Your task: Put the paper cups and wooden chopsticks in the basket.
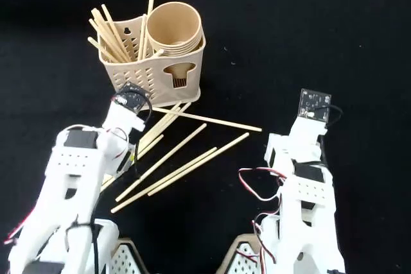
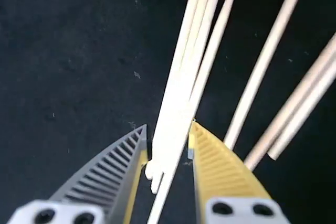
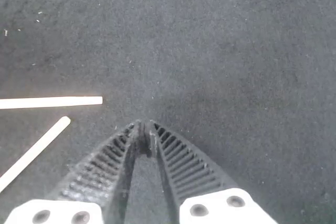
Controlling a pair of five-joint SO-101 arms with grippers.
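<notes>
On the black cloth (image 1: 321,43) in front of the basket (image 1: 154,72), the left gripper (image 2: 168,129) straddles a bundle of chopsticks (image 2: 184,87). Its grey and yellow fingers are still part open, closing in on the sides of the sticks, and we see the bundle's near ends poking back between them. Just beside the bundle, loose chopsticks (image 1: 192,162) lie fanned across the cloth, and one of them points toward the right arm (image 1: 308,165). The basket stands upright at the far side of the table. A stack of paper cups (image 1: 174,27) sits in the compartment on the right arm's side, and several standing chopsticks (image 1: 110,35) lean in the other. The right gripper (image 3: 143,132) hangs low over bare cloth, well apart from the basket, with its fingers pressed together and nothing between them. We see two stick ends (image 3: 58,101) lying near it.
</notes>
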